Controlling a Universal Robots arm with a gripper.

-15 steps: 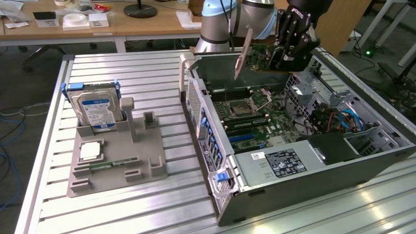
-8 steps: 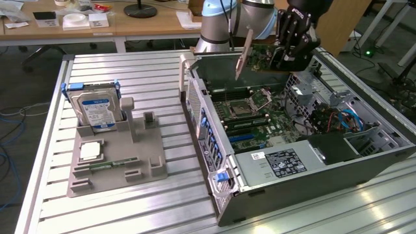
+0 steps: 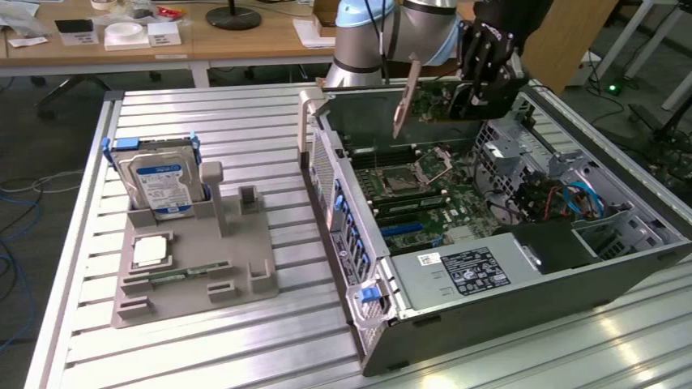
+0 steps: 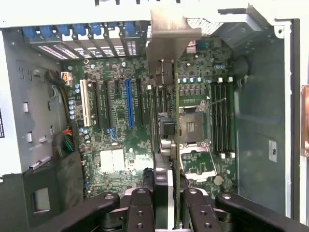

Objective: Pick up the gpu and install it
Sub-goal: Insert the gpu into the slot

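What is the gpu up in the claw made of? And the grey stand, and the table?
The gpu is a green circuit board, likely fiberglass with a matte look. Its bracket is a pale, shiny strip, probably bare metal. The stand is dull grey-beige and blocky, so probably plastic. The table has ribbed, silvery slats that catch the light, likely aluminium.

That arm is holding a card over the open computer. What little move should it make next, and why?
Probably lower the gpu mostly straight down, toward the black slot beside the processor socket: the pincer grips it upright above the motherboard, and its edge seems lined up roughly with that slot.
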